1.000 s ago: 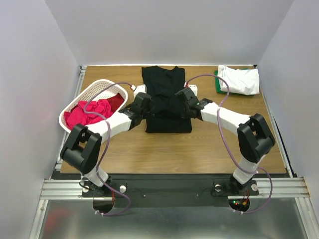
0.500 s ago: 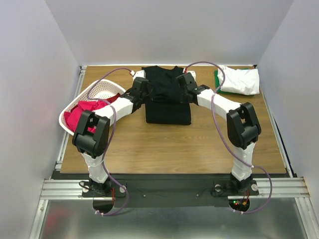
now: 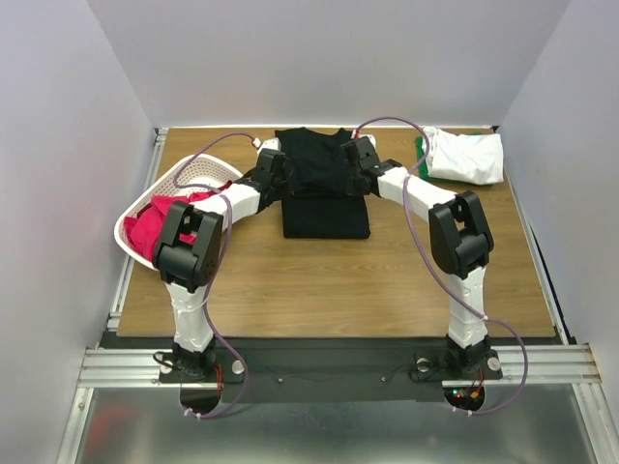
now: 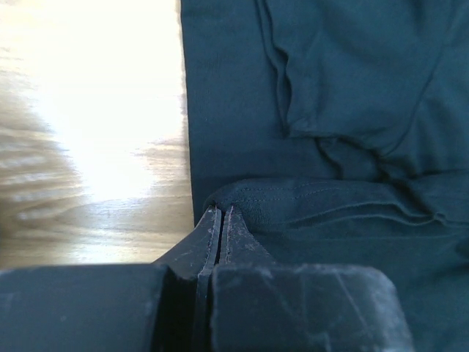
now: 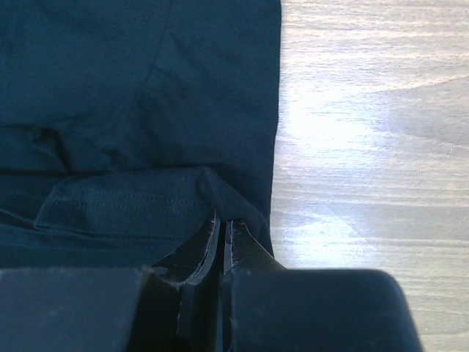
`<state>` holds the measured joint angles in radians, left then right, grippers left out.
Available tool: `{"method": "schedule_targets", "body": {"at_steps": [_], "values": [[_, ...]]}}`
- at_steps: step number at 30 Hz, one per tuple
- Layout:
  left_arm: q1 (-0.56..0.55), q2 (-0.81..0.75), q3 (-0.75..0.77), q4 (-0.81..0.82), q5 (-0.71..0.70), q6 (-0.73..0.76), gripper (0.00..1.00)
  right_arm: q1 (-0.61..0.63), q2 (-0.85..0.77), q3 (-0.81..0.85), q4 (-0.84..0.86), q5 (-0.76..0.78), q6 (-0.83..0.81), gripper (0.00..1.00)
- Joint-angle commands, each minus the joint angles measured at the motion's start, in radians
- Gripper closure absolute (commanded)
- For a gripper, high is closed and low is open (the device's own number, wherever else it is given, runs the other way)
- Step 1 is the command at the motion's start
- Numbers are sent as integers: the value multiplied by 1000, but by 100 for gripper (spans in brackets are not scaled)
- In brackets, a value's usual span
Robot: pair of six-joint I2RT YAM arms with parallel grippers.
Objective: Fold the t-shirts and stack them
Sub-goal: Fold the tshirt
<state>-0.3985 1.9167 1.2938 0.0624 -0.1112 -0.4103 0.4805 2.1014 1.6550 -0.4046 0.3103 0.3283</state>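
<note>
Your left gripper [image 4: 220, 220] has its jaws pressed together on a fold of hem at the left edge of the black t-shirt [image 3: 325, 217]. Your right gripper [image 5: 223, 229] pinches the hem on the right edge the same way. The shirt lies partly folded in the middle of the wooden table [image 3: 387, 280]. At the far right the white t-shirt [image 3: 469, 155] rests over a green one [image 3: 421, 159]. Pink/red shirts [image 3: 155, 224] sit in the basket [image 3: 198, 174] at the left.

A lab test cell: plain white enclosure walls [image 3: 68, 145], a brown wooden desk [image 3: 338, 280] on silver aluminium rails [image 3: 329, 365].
</note>
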Motion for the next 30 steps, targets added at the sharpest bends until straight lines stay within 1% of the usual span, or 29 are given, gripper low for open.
{"method": "schedule_targets", "body": {"at_steps": [1,4,5,6,7,8,9,10,11,12,13,16,19,21,24,30], "values": [[10,19,64,23,2,25,100,-16,12,52,26,-2,-18,100],[15,41,81,33,-2,27,100,-17,25,66,24,-5,-23,100],[16,45,88,31,-7,25,100,-17,26,69,26,-5,-28,98],[16,45,100,31,-15,22,100,-17,25,77,24,-13,-31,89],[18,44,107,30,-24,16,100,-17,23,78,24,-22,-37,56],[18,32,111,27,-33,13,99,-17,13,80,24,-31,-49,39],[17,21,114,25,-51,8,71,-17,6,78,24,-42,-52,29],[15,-4,114,25,-61,8,35,-17,-18,74,24,-43,-58,20],[13,-19,111,27,-80,7,17,-16,-32,68,26,-45,-60,18],[12,-36,107,27,-91,5,10,-17,-50,60,24,-43,-61,12],[7,-54,85,28,-100,4,9,-17,-67,34,24,-42,-61,9],[-3,-122,21,42,-107,-7,8,-17,-139,-12,24,-49,-52,8],[-26,-191,-55,62,-70,-36,8,-17,-201,-111,26,-97,-19,8],[-34,-211,-96,74,-33,-50,8,-17,-233,-147,26,-128,0,8],[-54,-226,-155,91,11,-59,8,-17,-253,-198,30,-151,23,8],[-79,-183,-197,106,68,-81,8,-17,-271,-274,52,-183,54,8]]}}
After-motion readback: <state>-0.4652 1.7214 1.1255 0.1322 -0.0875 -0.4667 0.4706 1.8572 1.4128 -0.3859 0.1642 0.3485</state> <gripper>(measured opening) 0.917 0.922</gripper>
